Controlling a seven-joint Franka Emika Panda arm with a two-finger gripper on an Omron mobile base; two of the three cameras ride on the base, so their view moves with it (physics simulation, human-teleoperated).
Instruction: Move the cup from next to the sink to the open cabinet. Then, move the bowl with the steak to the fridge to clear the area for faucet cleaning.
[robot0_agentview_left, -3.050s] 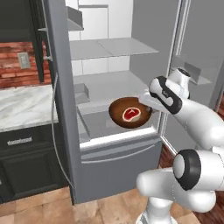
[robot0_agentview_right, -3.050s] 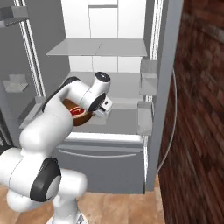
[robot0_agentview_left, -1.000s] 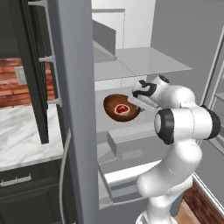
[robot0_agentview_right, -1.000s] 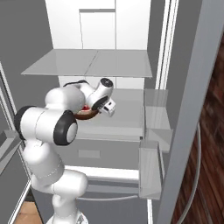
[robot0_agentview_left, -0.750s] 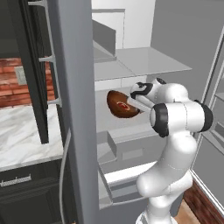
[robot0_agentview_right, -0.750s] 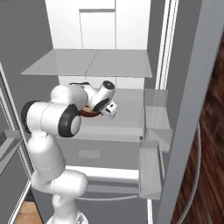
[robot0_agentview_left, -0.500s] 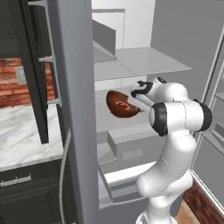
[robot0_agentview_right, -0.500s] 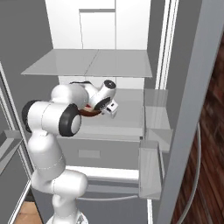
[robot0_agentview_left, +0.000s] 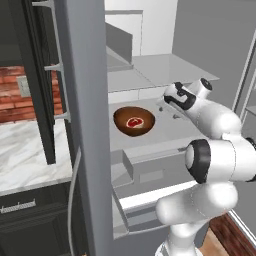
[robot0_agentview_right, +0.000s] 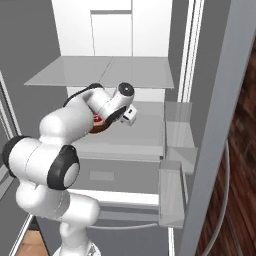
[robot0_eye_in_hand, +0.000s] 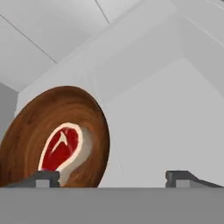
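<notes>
The bowl (robot0_agentview_left: 134, 120) with the steak (robot0_agentview_left: 133, 121) sits on a fridge (robot0_agentview_left: 85, 125) shelf, just left of the fingers (robot0_eye_in_hand: 43, 178), which are spread wide and hold nothing, so backing out looks unobstructed.

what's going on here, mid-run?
The arm is reaching into the open fridge. The bowl with the steak sits on a middle fridge shelf. The end effector is open beside the bowl, not gripping it; in the hand view the bowl lies off to one side of the fingertips. The fridge step looks about finished.
</notes>
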